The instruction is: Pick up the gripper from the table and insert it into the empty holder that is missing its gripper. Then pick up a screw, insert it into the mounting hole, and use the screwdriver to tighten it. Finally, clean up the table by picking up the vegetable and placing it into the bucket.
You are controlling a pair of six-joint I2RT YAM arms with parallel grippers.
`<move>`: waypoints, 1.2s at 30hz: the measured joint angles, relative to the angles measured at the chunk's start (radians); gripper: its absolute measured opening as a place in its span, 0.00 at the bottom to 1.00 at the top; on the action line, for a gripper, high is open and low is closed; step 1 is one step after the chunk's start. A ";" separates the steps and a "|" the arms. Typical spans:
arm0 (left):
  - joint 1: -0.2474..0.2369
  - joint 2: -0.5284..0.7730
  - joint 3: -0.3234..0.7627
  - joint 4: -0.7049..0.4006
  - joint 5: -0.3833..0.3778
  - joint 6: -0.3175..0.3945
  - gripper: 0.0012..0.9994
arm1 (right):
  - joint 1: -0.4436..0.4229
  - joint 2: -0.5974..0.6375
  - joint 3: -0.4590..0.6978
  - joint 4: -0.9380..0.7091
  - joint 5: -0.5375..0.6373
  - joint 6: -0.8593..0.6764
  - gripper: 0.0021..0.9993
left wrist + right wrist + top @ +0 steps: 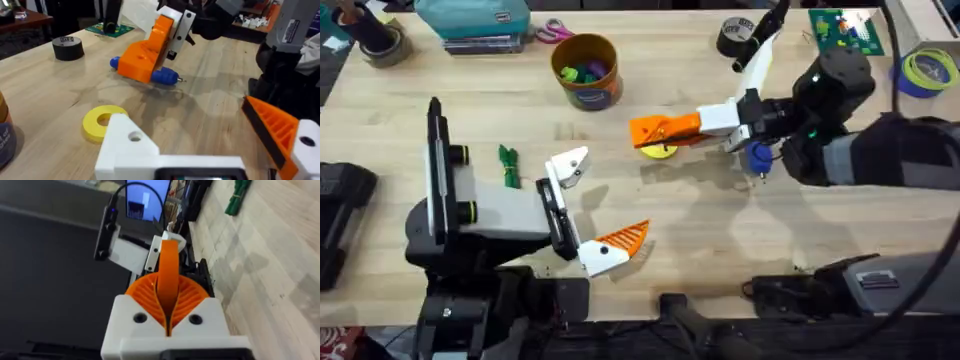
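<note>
Overhead: your right gripper [655, 129] pinches the orange wedge [648, 130], holding it above the yellow disc [660, 151]; the blue screwdriver [759, 157] lies beneath that arm.

Left wrist: left gripper [215, 150] fingers spread wide and empty; the bare white holder [127, 145] shows its screw hole.

Right wrist: the wedge [169, 275] stands clamped between ribbed pads. It looks light, stiff and slick; grip its flat sides. No legible writing.
</note>
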 joint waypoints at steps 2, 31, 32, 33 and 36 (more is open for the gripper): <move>0.000 0.000 0.000 0.000 0.000 0.000 0.99 | 0.012 0.018 0.000 0.085 -0.009 0.036 0.01; 0.000 0.000 0.000 0.000 0.000 0.000 0.99 | 0.165 0.124 -0.056 0.235 0.023 0.208 0.01; 0.000 0.000 0.000 0.000 0.000 0.000 0.99 | 0.172 0.124 -0.056 0.235 0.028 0.208 0.01; 0.000 0.000 0.000 0.000 0.000 0.000 0.99 | 0.178 0.124 -0.056 0.236 0.033 0.208 0.01; 0.000 0.000 0.000 0.000 0.000 0.000 0.99 | 0.197 0.124 -0.056 0.255 0.048 0.208 0.01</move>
